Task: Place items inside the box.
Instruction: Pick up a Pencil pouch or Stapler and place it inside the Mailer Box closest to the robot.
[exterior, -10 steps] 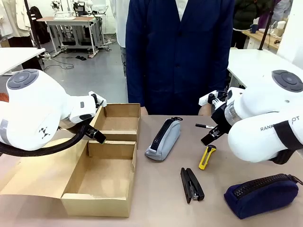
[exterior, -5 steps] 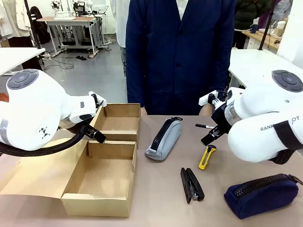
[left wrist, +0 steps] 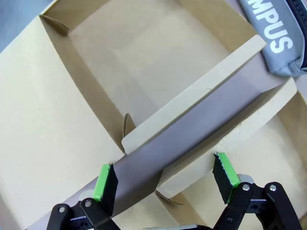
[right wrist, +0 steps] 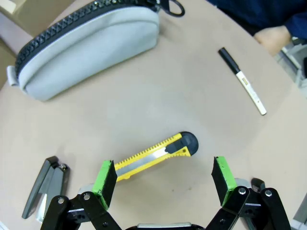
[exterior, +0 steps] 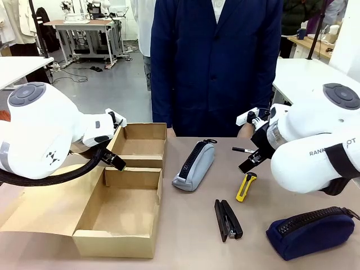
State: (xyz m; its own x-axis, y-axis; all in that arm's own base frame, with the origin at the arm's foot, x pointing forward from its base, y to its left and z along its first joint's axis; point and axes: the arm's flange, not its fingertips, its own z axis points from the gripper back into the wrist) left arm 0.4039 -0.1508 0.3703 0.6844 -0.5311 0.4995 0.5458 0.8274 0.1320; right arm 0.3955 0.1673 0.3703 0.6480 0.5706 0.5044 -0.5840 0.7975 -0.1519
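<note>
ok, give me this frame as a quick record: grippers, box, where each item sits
left gripper: open, holding nothing, over the gap between the two boxes
right gripper: open, holding nothing, above the yellow utility knife
boxes: both open, on the robot's left of the table, no item inside
grey pencil case: on table, beside boxes
black stapler: on table, nearer the robot than the knife
navy pencil case: robot's near right
black marker: far side, by the person
</note>
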